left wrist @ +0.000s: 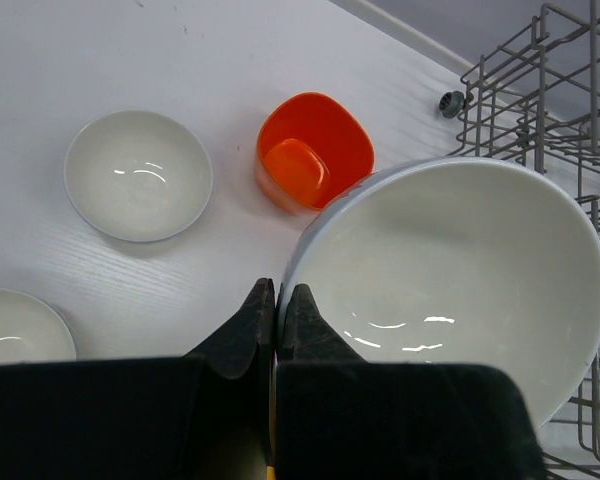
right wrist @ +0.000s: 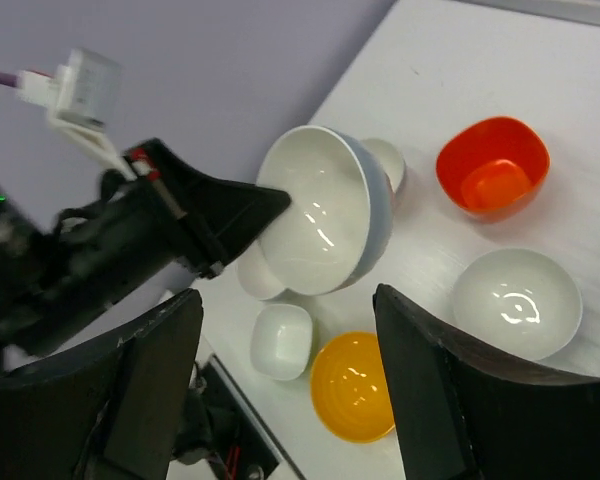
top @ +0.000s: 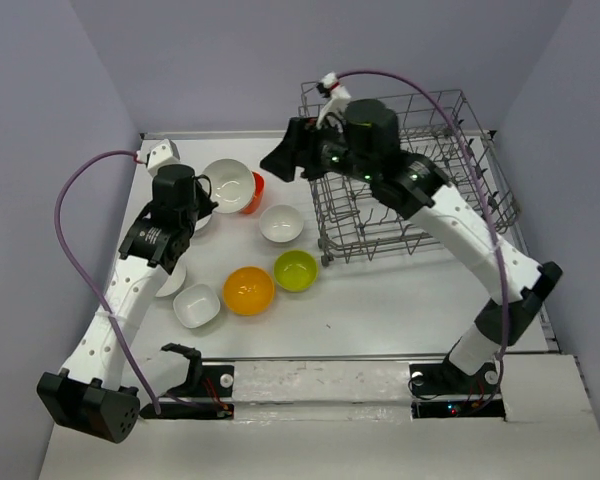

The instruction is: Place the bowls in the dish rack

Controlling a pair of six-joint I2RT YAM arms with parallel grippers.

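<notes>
Bowls of smooth, glossy ware sit on the left half of the white tabletop (top: pixel 400 300), between its left edge and its middle. The left hand (left wrist: pixel 276 295) has its black fingers pinched together on the rim of the large white bowl (top: pixel 227 183), a deep round one with a greyish outer wall. It is held tilted above the surface towards the far left corner. Just behind it is the red-orange bowl (left wrist: pixel 313 150), rounded-square in outline with a flat square floor. Near that is a small round white bowl (top: pixel 281 223).

Closer to the near edge, the lime green bowl (top: pixel 296 270) and the orange-yellow bowl (top: pixel 248 290) sit just beside each other, both round. A rounded-square white bowl (top: pixel 196 305) lies to their left.

The dish rack (top: pixel 410 170) fills the far right corner. It is a grey wire basket with tall open-grid sides and upright prongs, and no bowl shows in it. The right hand (right wrist: pixel 288 300) hangs over the tabletop left of the rack, its dark fingers spread wide with nothing gripped.
</notes>
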